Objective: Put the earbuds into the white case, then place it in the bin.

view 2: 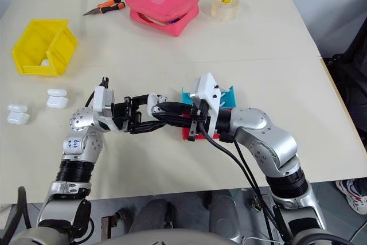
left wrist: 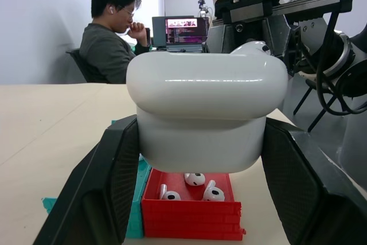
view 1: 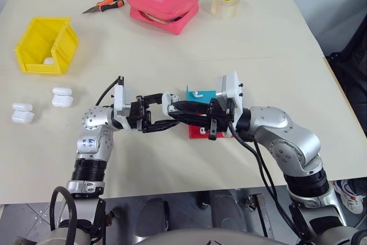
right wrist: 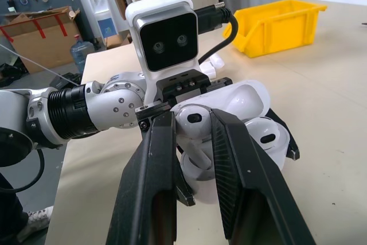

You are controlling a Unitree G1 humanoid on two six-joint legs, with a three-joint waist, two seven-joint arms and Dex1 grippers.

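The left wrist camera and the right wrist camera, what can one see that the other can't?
Left wrist view: a seated person at a laptop, and a red tray with loose earbuds in it, a teal tray beside it.

Right wrist view: the yellow bin, cardboard boxes, and an earbud pinched in the right end effector, over the open case.

Both: the white case held in the left end effector, and the pale table.
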